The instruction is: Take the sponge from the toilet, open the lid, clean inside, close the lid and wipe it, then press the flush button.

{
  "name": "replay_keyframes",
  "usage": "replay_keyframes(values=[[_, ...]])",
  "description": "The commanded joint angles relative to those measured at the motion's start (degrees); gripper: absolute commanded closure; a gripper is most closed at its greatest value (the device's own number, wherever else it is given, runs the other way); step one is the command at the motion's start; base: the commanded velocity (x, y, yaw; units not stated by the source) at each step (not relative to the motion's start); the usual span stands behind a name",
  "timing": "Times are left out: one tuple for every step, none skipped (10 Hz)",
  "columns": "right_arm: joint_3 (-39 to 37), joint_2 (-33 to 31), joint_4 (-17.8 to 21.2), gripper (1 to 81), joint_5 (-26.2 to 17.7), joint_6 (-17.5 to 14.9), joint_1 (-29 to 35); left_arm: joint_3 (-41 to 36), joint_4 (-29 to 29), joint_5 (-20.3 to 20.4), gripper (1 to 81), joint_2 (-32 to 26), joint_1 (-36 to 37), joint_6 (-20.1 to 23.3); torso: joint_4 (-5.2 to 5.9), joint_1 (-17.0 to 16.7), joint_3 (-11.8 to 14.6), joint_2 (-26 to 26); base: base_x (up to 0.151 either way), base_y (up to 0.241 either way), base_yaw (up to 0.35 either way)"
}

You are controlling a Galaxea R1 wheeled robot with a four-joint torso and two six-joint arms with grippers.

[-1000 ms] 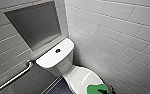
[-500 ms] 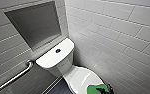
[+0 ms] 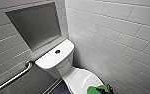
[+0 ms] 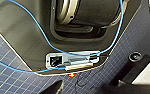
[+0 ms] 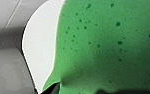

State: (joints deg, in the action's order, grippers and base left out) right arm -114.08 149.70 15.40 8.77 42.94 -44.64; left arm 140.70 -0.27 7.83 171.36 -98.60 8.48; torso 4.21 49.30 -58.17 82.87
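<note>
The white toilet (image 3: 66,66) stands in the corner of the tiled walls, with the dark round flush button (image 3: 57,51) in the centre of its tank top. The oval lid (image 3: 79,78) is down. On its near end lies the bright green sponge (image 3: 94,89). My right gripper (image 3: 104,89) is dark and sits right at the sponge, jaws wide. Whether it grips the sponge I cannot tell. In the right wrist view the sponge (image 5: 103,45) is very close, with the lid (image 5: 39,50) beside it. My left gripper (image 4: 91,90) hangs open over the floor.
A recessed grey niche (image 3: 36,25) is set in the wall above the tank. A metal grab rail (image 3: 13,77) runs along the left wall. White tiled wall (image 3: 121,42) closes the right side. Dark blue floor tiles (image 4: 11,80) lie beside my base, with a blue cable (image 4: 41,37) across it.
The green sponge patch with the gripper at it sits in about the same place in the head view. The toilet has not shifted.
</note>
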Motion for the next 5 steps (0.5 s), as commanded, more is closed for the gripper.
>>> replay_keyframes(values=[[-1.3,-0.5,-1.2,1.0,-1.7,-0.3,5.8,-0.6,-0.6,-5.3,1.0,-0.1,-2.6,-0.2,0.0,0.0,0.0,0.0,0.0,0.0,0.0],[-3.0,0.2,-1.8,1.0,-3.0,-0.4,5.8,-0.6,-0.8,-5.3,1.0,-0.2,-2.7,-0.2,0.0,0.0,0.0,0.0,0.0,0.0,0.0],[-4.5,0.9,-2.4,1.0,-3.4,-0.4,5.8,-0.6,-1.4,-5.2,1.0,-0.2,-2.6,-0.2,0.0,0.0,0.0,0.0,0.0,0.0,0.0],[-5.4,1.3,-3.2,1.0,-3.8,-0.4,6.4,-0.3,-1.6,-5.3,1.0,-0.1,-2.7,-0.2,0.0,0.0,0.0,0.0,0.0,0.0,0.0],[-5.8,1.8,-3.9,1.0,-5.5,-0.3,7.6,-0.3,-1.7,-5.3,1.0,-0.1,-2.6,-0.2,0.0,0.0,0.0,0.0,0.0,0.0,0.0]])
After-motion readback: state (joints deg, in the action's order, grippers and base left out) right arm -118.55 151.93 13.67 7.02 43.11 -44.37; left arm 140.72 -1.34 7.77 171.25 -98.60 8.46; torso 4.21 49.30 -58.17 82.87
